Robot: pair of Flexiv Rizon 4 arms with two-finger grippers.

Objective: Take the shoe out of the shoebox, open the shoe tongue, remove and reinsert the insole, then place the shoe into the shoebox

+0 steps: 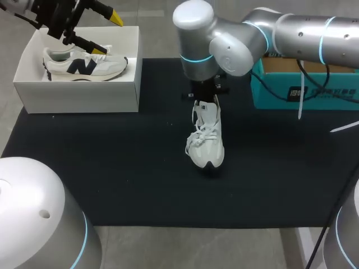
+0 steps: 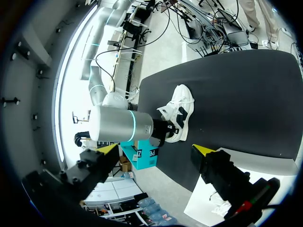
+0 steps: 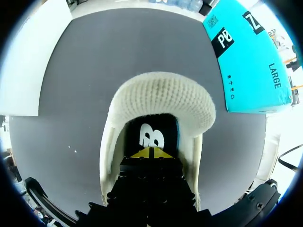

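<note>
Poking into the white shoe (image 3: 161,94), right fingers (image 3: 141,154), tips together, by the logo-printed insole (image 3: 152,124).

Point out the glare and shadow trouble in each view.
Head view: even light, with a gleam on the silver right arm. Left wrist view: the left claw is a dark silhouette. Right wrist view: the white cardboard shoebox washes out, and the right claw sits shaded inside the white knit sneaker.
</note>
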